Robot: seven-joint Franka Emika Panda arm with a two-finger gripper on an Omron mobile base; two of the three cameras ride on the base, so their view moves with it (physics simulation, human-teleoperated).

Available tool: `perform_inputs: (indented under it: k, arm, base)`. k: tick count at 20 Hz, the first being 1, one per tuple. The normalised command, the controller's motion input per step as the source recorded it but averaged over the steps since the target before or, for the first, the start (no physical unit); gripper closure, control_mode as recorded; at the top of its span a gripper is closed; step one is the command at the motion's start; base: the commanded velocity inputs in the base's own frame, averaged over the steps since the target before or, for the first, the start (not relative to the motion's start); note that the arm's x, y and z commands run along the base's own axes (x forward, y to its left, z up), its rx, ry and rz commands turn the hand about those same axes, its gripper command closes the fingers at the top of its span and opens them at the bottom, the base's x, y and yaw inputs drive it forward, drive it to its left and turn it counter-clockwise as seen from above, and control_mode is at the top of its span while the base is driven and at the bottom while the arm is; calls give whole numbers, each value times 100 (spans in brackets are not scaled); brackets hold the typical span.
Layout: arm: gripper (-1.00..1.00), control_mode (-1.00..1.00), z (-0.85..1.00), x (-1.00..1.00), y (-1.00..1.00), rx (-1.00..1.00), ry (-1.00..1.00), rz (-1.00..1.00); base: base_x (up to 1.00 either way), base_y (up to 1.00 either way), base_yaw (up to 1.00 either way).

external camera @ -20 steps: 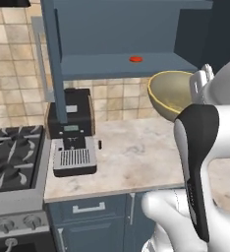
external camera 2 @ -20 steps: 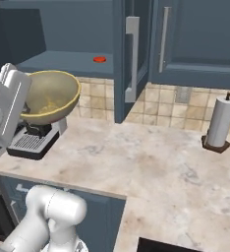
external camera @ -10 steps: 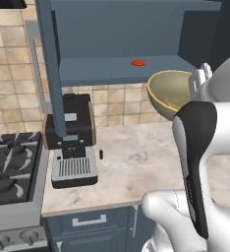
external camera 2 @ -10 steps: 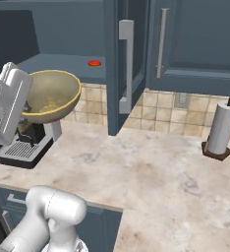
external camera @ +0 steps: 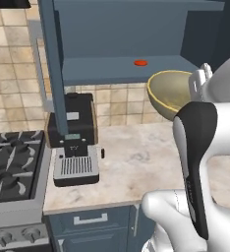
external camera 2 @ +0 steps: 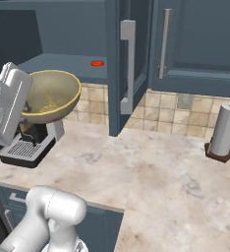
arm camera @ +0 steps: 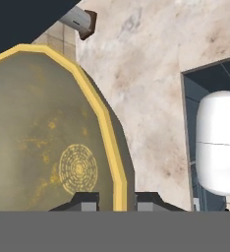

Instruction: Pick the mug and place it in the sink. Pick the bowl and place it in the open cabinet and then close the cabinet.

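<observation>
The bowl (external camera 2: 50, 97) hangs above the counter (external camera 2: 151, 177), below the cabinet (external camera: 122, 44) shelf holding a disc (external camera: 140, 63), right of the coffee machine (external camera: 73, 140).

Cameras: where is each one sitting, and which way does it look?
Left base view: behind the arm to its left, looking forward at the open dark slate-blue cabinet and black coffee machine; white arm at right.
Right base view: behind to its right, facing the cabinet door and paper towel roll; arm at left.
Hand view: along the gripper, pinching the wide olive-tan bowl by its rim.
All share the bowl.
</observation>
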Motion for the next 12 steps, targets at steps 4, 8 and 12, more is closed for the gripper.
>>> perform_inputs:
  k: [4, 8, 12]
  arm:
    - [100, 100, 0, 0, 0, 0, 0, 0]
    - [100, 100, 0, 0, 0, 0, 0, 0]
    - [100, 100, 0, 0, 0, 0, 0, 0]
  base:
    - [24, -28, -7]
    - [27, -26, -16]
    - [24, -21, -18]
